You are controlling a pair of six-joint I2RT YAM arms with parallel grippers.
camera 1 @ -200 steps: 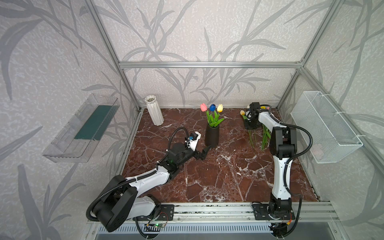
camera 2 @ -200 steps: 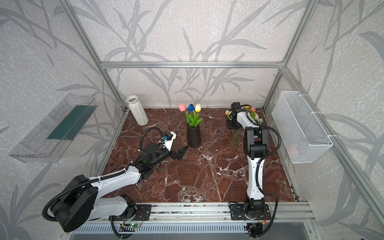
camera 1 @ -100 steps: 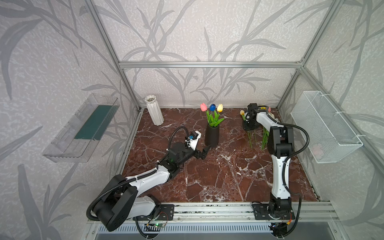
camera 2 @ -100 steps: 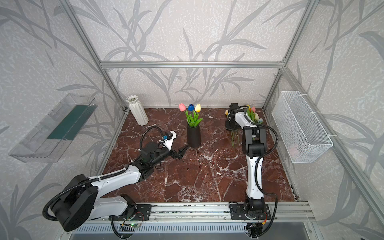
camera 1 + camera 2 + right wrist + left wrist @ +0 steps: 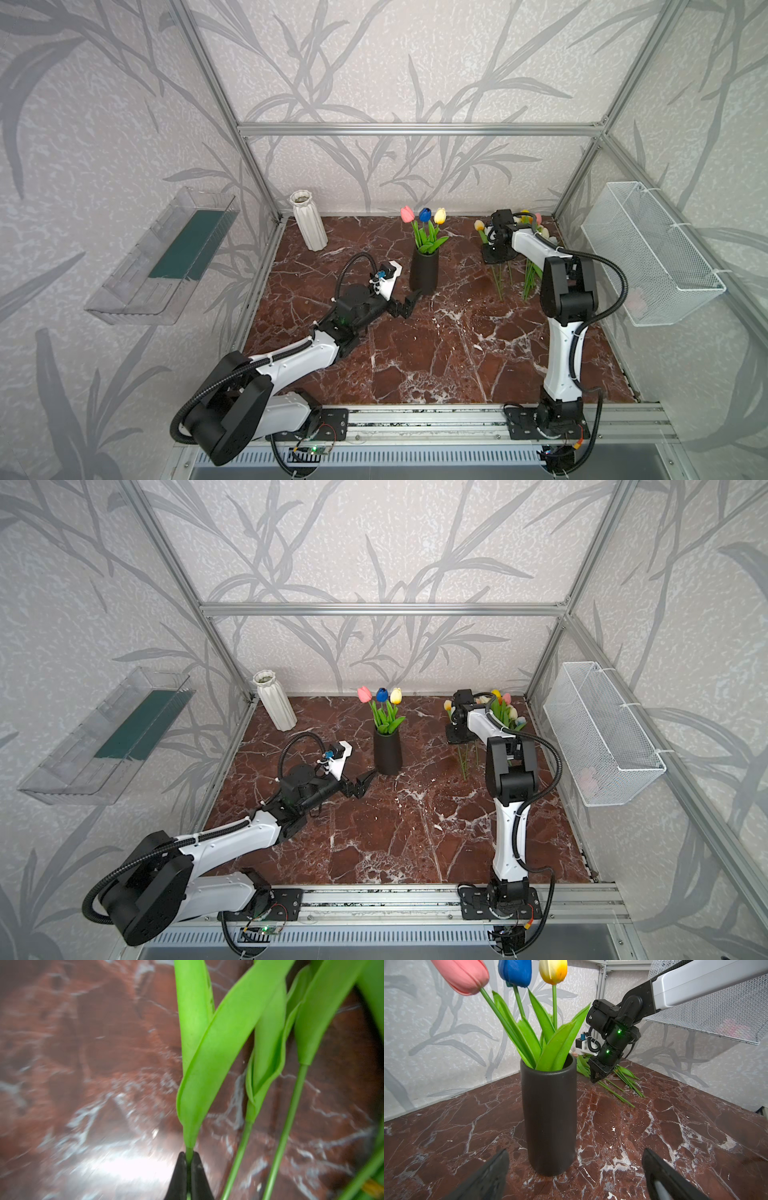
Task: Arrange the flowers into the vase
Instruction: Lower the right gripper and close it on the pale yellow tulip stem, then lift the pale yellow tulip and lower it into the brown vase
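The marble table [image 5: 436,353] carries all items. The loose flowers [image 5: 503,715] lie in a heap at the far right corner, with their stems pointing toward the front edge. The black vase [image 5: 424,272] stands upright near the centre and holds three tulips [image 5: 424,216]: pink, blue and yellow. The left gripper [image 5: 409,302] is raised just in front of the vase, jaws wide apart and holding nothing. The right gripper [image 5: 188,1158] is pinched together on one flower stem [image 5: 189,1150], just below its leaf base.
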